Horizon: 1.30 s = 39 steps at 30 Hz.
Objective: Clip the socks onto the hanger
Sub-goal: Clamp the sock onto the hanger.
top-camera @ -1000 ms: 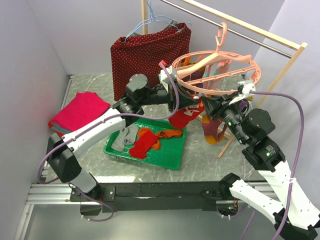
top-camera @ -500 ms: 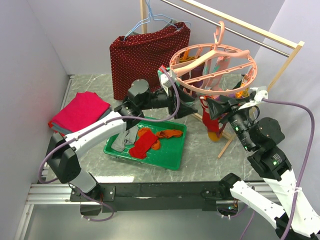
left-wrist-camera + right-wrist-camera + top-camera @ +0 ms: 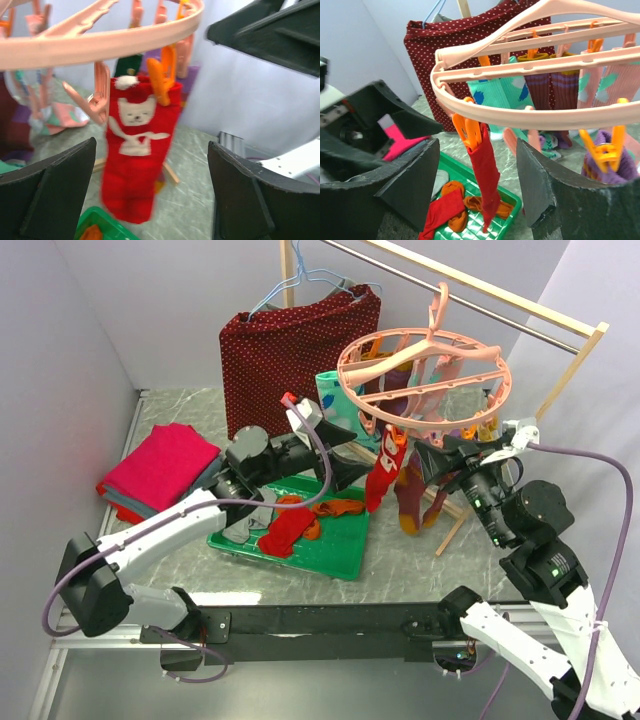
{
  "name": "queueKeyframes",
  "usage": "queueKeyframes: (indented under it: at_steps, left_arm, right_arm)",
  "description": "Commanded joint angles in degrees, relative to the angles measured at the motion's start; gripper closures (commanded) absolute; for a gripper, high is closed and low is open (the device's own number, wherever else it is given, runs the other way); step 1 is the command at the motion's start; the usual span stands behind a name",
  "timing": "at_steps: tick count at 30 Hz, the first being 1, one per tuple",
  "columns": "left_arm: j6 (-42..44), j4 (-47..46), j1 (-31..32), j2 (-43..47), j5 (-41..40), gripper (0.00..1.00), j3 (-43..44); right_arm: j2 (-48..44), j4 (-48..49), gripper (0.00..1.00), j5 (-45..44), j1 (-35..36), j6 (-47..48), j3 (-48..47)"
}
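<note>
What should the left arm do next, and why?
Probably lower the left gripper to the tray for another sock. The red sock hangs from an orange peg on the hanger. The left gripper and the right gripper are both open and empty, and loose socks lie in the tray.

Bright, even overhead light, soft shadows; left wrist view motion-blurred, others sharp.
</note>
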State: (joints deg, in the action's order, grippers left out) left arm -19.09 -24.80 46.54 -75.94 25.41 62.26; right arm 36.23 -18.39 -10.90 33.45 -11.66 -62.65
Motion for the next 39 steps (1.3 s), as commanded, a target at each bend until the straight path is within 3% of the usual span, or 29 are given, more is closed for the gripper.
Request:
queueKeyframes:
  at_steps: [1, 5, 10, 23, 39]
  left_arm:
    - [1.95, -10.94, -0.05, -0.61, -4.14, 0.04, -3.54]
    - [2.22, -17.82, -0.84, -2.19, -2.83, 0.03, -4.69]
    - [-1.47, -21.52, -5.14, -7.01, 6.82, 0.02, -1.80]
    - [-10.69, -26.79, -8.93, -16.95, 22.74, 0.03, 7.87]
    - [-15.89, -30.92, -8.49, -21.44, 23.46, 0.19, 11.92]
  right_arm:
    - [-1.25, -0.33, 0.30, 2.37, -0.23, 0.94, -0.71]
    - [-2.39, -0.24, 0.26, 4.74, -0.23, 2.34, -0.54]
    - [-3.79, 0.20, 0.18, 7.99, -0.23, 3.92, 0.34]
    - [-4.85, -2.00, 0.17, 8.26, -0.23, 5.51, 0.25]
    - [-4.59, -1.21, 0.17, 9.31, -0.23, 5.07, 0.16]
